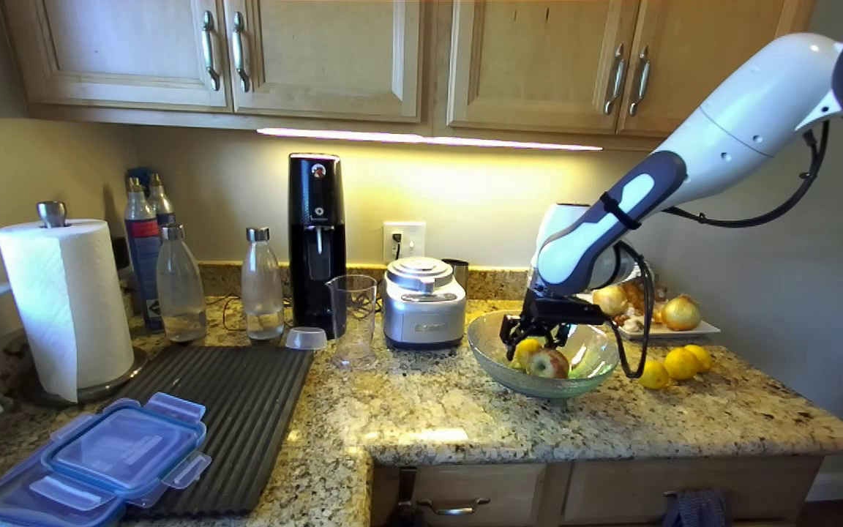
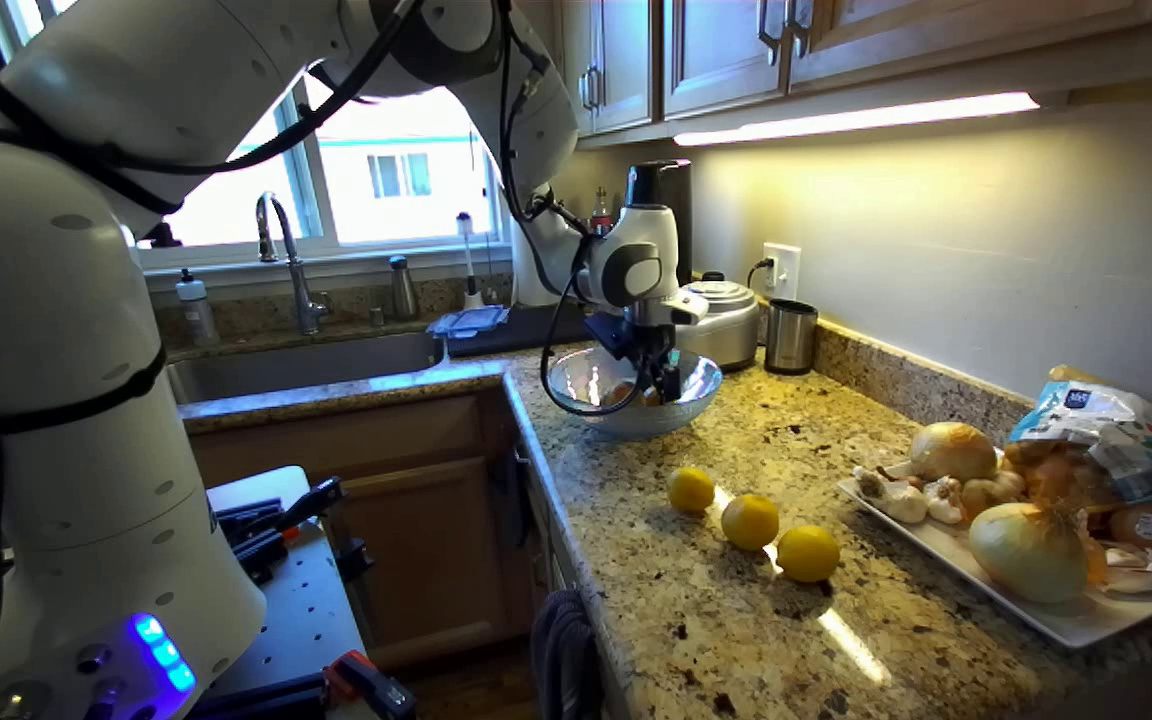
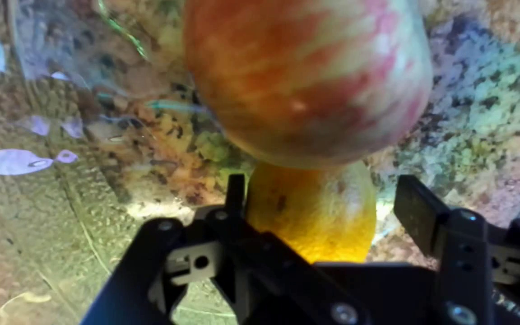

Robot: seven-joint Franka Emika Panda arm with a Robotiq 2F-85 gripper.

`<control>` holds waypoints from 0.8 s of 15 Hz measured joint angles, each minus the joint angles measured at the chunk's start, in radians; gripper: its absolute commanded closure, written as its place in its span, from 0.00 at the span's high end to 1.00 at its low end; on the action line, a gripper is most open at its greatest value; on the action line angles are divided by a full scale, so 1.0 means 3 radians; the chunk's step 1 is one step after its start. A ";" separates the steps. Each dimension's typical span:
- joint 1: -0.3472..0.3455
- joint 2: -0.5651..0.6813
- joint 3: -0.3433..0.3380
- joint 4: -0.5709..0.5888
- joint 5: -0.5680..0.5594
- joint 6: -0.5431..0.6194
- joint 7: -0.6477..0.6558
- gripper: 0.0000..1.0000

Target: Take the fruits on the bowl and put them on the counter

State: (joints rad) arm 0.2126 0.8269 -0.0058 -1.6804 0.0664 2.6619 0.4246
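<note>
Lemon (image 3: 318, 216) sits between parted fingers (image 3: 415, 212)

I see the end effector (image 3: 321, 198) low in the glass bowl (image 1: 520, 380), spread either side of that lemon; a gap shows at one finger, and whether the other touches I can't tell. A red-streaked apple (image 1: 549, 364) lies in there too, just beside it. Three more lemons (image 2: 749, 522) sit in a line on the granite table (image 2: 626, 540).

Three fruits (image 2: 750, 522) on counter (image 2: 681, 620) (end effector (image 2: 658, 386) in bowl (image 2: 641, 424)).
</note>
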 measured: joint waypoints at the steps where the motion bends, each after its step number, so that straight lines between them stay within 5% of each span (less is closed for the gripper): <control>1: 0.0000 0.0000 -0.0002 0.0006 0.0000 0.0000 -0.0005 0.48; 3: 0.0000 0.0000 -0.0003 0.0018 0.0000 0.0000 -0.0018 0.36; 12: 0.0088 -0.0068 -0.0017 -0.0017 -0.0023 -0.0003 -0.0067 0.33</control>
State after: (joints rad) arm 0.2391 0.8065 -0.0109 -1.6854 0.0595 2.6610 0.4046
